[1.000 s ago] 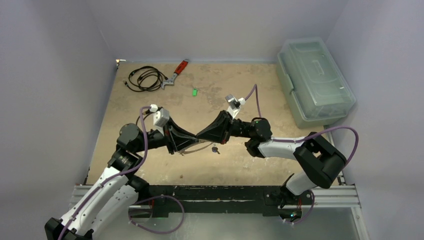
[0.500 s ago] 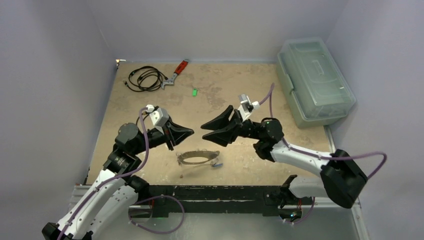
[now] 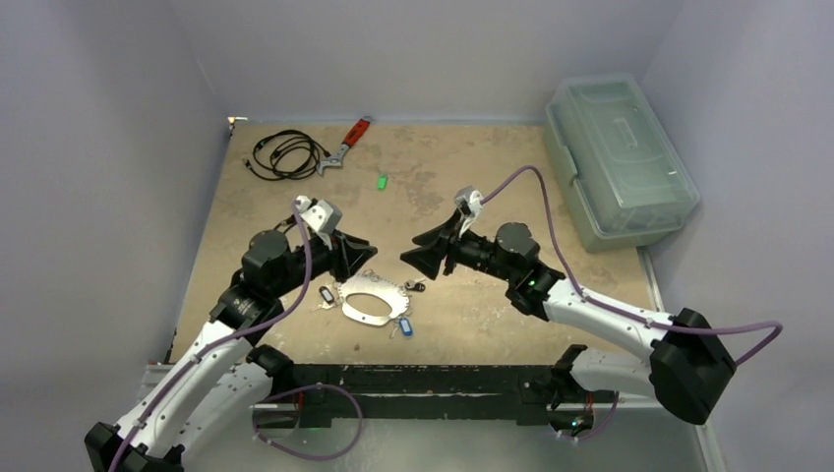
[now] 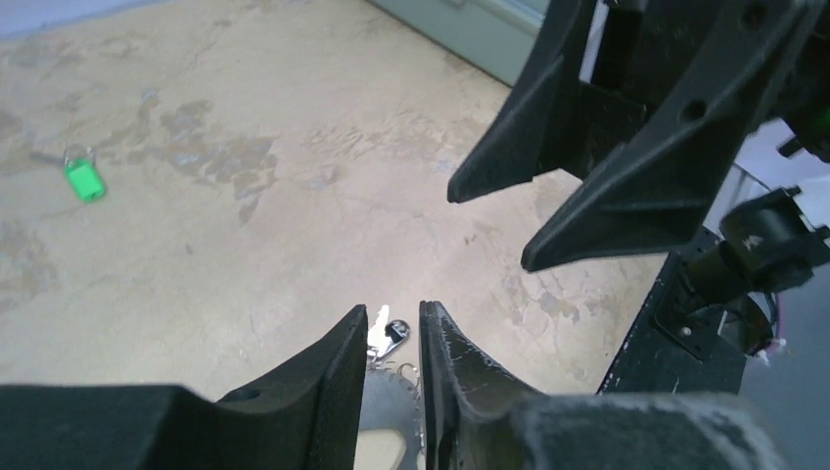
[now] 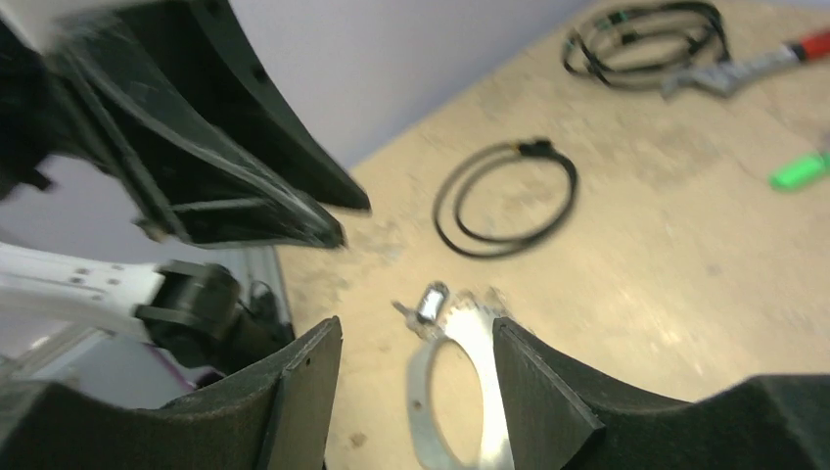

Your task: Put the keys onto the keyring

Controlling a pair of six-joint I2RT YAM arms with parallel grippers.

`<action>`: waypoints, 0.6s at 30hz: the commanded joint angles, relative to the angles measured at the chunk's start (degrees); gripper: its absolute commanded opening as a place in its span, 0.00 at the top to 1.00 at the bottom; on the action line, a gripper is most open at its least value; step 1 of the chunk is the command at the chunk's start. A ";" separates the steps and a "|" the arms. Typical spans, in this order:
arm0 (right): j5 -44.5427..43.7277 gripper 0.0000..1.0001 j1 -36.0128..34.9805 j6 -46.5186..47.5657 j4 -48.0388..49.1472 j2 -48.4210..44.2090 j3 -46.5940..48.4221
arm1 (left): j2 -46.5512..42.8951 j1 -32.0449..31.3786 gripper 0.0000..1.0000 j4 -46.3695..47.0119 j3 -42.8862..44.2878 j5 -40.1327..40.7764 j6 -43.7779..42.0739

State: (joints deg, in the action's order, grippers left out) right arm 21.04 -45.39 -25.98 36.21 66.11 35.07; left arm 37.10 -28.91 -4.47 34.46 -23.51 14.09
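The keyring (image 3: 372,300), a flat grey metal loop, lies on the table between my two arms. On its edge I see a dark key with a white tag (image 3: 326,294), a blue-tagged key (image 3: 405,327) and a small dark key (image 3: 415,286). The green key (image 3: 382,180) lies alone farther back. My left gripper (image 3: 372,251) hovers over the ring's far edge, narrowly open, with nothing between its fingers (image 4: 391,311); below it are the keyring (image 4: 389,397) and dark key (image 4: 396,331). Facing it, my right gripper (image 3: 413,251) stands open and empty (image 5: 416,325) above the keyring (image 5: 470,333).
Coiled black cables (image 3: 285,154) and a red-handled wrench (image 3: 346,146) lie at the back left. A clear plastic box (image 3: 618,157) stands at the right edge. Purple-grey walls close in the table on three sides.
A second ago both grippers met on the keyring above the table. They have parted and opened, and the ring now lies flat on the table with its keys spread out.
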 commanded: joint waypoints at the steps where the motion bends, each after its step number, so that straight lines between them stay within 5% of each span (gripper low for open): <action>1: -7.40 0.36 -0.47 5.49 -14.39 1.22 3.17 | 2.16 0.25 0.66 -3.55 4.01 8.73 -1.60; 6: -11.85 0.28 -0.82 8.06 -23.58 5.42 7.89 | 3.62 0.25 0.48 -5.79 4.46 16.40 -0.73; 18: -20.81 0.28 -0.87 9.19 -33.88 13.79 16.76 | 17.44 -1.54 0.44 -12.10 6.22 29.99 4.32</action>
State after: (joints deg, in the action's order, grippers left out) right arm 4.34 -46.13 -17.85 5.50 79.68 48.60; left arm 52.36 -29.10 -14.04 37.41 -0.21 15.75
